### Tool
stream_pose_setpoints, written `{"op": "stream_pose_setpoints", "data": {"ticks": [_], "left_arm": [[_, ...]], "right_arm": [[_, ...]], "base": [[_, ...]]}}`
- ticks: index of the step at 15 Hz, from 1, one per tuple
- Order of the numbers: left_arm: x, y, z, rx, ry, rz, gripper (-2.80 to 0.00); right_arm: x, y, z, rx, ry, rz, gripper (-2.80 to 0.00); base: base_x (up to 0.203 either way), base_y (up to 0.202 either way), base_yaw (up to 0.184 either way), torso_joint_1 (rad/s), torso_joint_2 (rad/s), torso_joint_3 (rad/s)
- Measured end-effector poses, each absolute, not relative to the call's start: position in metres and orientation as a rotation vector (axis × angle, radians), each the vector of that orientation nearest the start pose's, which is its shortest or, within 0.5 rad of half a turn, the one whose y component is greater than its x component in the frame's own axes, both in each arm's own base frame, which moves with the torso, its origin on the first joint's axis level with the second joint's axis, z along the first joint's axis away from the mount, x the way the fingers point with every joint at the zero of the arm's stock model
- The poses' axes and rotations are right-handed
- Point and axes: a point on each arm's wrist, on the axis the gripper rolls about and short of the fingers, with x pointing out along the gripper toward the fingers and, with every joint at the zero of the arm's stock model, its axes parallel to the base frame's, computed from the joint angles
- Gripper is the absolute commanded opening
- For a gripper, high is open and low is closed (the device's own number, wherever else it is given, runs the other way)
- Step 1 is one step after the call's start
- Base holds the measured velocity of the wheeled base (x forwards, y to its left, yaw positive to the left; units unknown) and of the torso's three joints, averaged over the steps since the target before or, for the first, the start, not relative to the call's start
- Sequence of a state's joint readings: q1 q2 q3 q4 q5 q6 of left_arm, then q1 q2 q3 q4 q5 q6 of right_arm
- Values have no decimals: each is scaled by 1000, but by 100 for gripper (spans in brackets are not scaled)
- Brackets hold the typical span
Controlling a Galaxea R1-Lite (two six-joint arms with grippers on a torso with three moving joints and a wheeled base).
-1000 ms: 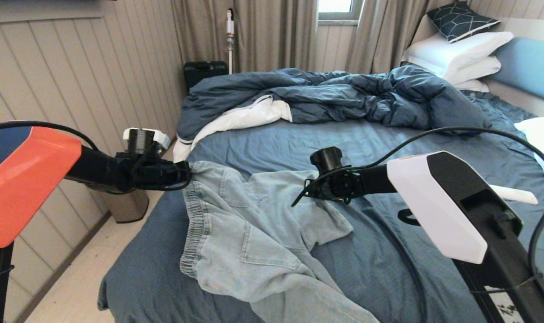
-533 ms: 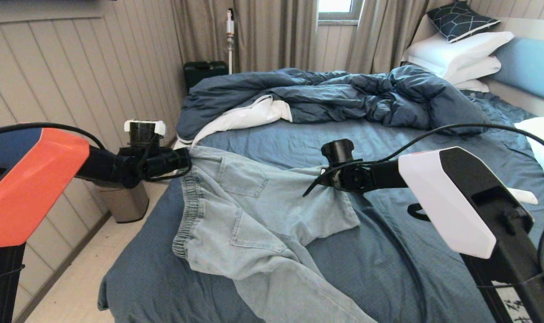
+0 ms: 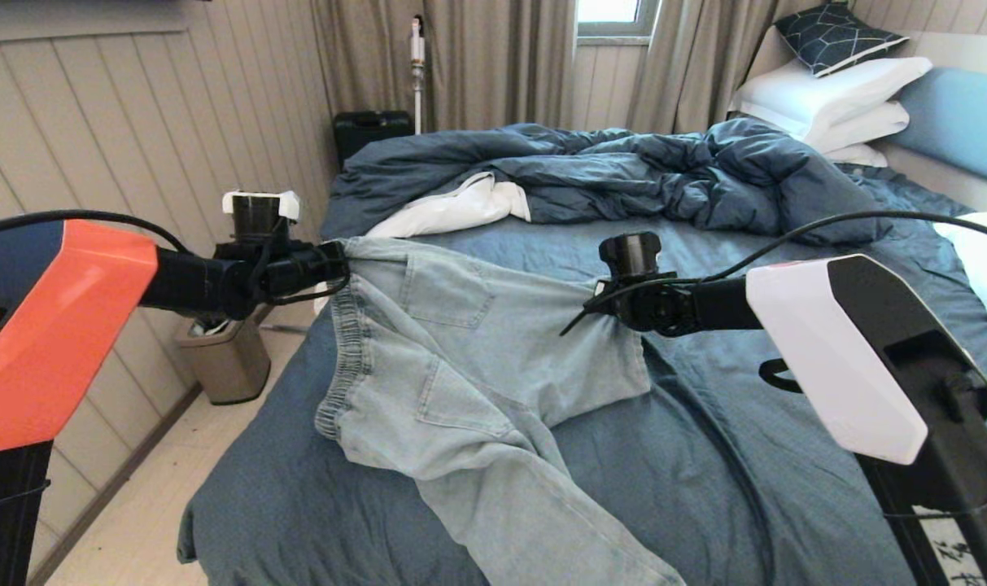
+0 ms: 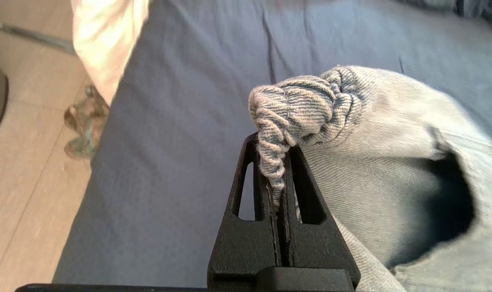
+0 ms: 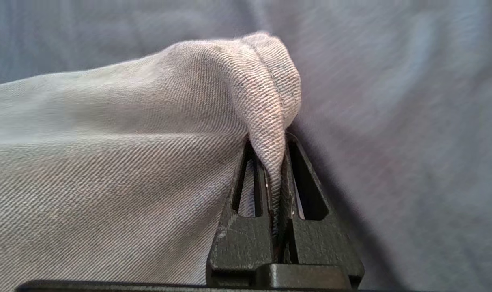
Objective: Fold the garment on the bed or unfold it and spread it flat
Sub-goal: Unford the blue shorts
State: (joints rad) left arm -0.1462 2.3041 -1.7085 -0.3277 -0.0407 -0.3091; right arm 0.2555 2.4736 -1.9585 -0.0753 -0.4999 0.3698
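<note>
Near the bed's (image 3: 705,505) left edge, toward the foot end, the garment (image 3: 460,366) hangs stretched between both arms. Left claw (image 3: 340,262) is clamped on the gathered waistband corner; the left wrist view shows the elastic bunched betw. its two fingers (image 4: 304,178), pressed together w/ cloth in the gap. Right claw (image 3: 592,305) is clamped on a hem corner of one leg, further in from the edge; the right wrist view shows denim folded over and pinched tight.

Progress, as a judgement: roughly mid-way through a spread-flat. The top edge betw. the two claws is pulled fairly straight and lifted off the sheet, back pockets facing up, so that half looks opened out. What's left: the lower part sags onto the bed, the other leg trails diagonally toward the near edge and runs out of the head view, w/ creases around the crotch. Drawstring not visible. Still to do, prob.: lay the held edge down on the sheet, let go, then straighten the trailing leg and smooth the wrinkles.

Rumpled duvet (image 3: 607,175) lies along the bed's far side, well apart from the garment. Pillows (image 3: 827,102) at the head corner.
</note>
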Motion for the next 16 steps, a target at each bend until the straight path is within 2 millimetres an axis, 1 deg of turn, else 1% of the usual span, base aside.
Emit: {"op": "stream_pose_setpoints", "data": {"ticks": [2, 5, 9, 13, 14, 16], "left_arm": [[489, -72, 166, -290, 260, -115, -280], [501, -73, 163, -285, 264, -90, -280], [511, -75, 148, -237, 292, -98, -280], [514, -74, 129, -142, 343, -83, -280], [514, -74, 126, -132, 356, -66, 0], [515, -73, 123, -124, 369, -47, 0]], "right_arm": [[503, 113, 126, 203, 344, -321, -280], [505, 109, 124, 194, 342, -326, -280], [508, 104, 116, 188, 358, -334, -280], [509, 106, 107, 169, 377, -329, -280], [510, 106, 104, 167, 382, -329, -280], [511, 106, 99, 162, 391, -330, -280]], "base": [[0, 0, 0, 0, 0, 0], [0, 0, 0, 0, 0, 0], [0, 0, 0, 0, 0, 0], [0, 0, 0, 0, 0, 0], [0, 0, 0, 0, 0, 0], [0, 0, 0, 0, 0, 0]]}}
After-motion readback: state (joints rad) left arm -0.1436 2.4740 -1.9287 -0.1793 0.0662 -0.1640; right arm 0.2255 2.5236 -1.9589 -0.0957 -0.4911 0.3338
